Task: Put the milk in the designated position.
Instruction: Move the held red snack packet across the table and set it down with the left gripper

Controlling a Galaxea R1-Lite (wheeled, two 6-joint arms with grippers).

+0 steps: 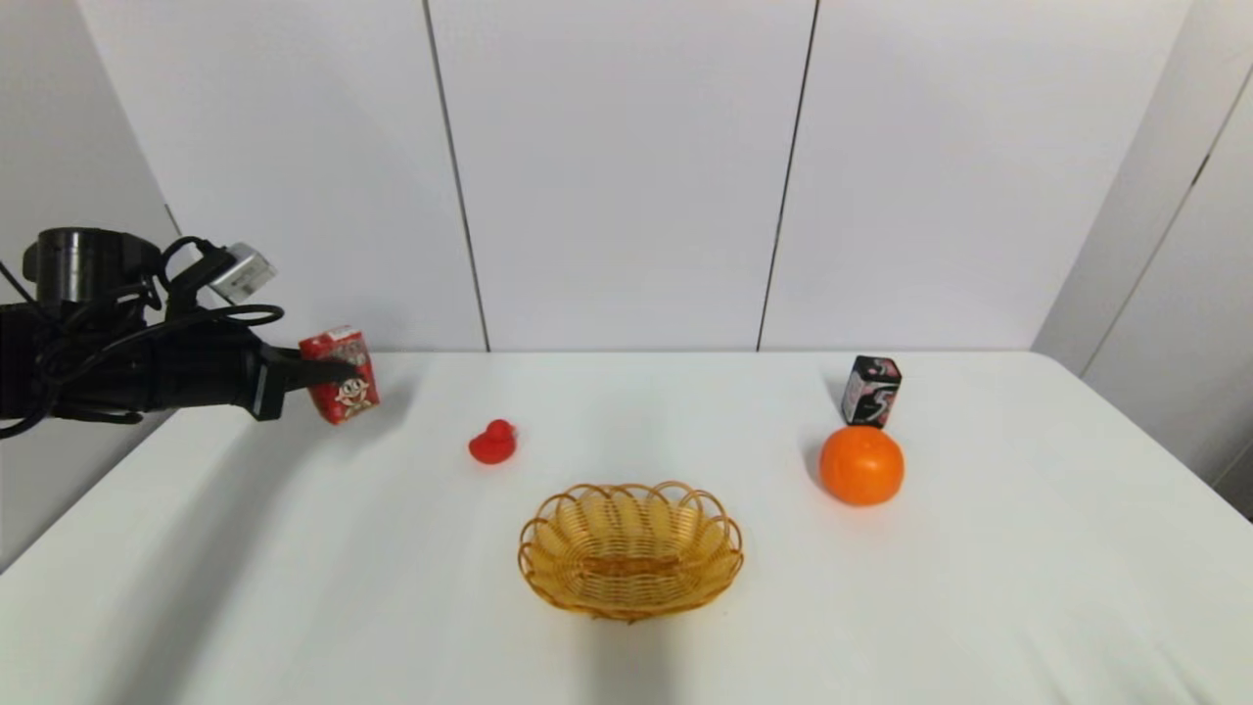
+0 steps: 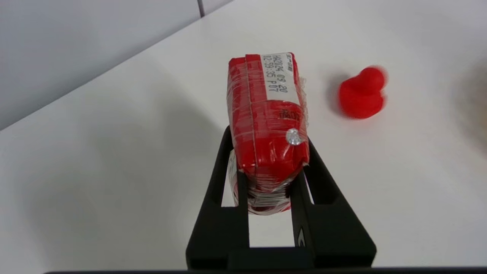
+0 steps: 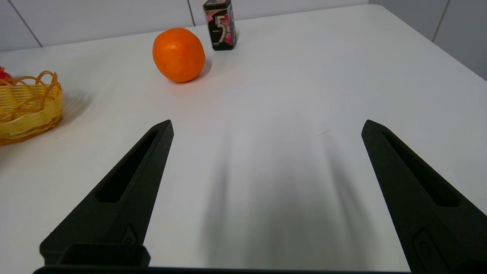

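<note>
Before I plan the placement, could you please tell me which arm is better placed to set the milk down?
The left: its pincer is shut on the milk, lifted off the table. The right pincer is open and empty.

Open table (image 1: 294, 548) lay below the left gripper (image 1: 338, 374) holding the milk (image 1: 340, 375). The red duck (image 1: 492, 443) stood near, ahead of its fingertips; the basket (image 1: 631, 550) sat farther off.

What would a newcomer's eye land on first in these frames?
The left gripper holds the small red milk carton above the white table's far left. The empty woven yellow basket sits near the front centre, a small red toy duck behind it, and a bright orange to the right.
</note>
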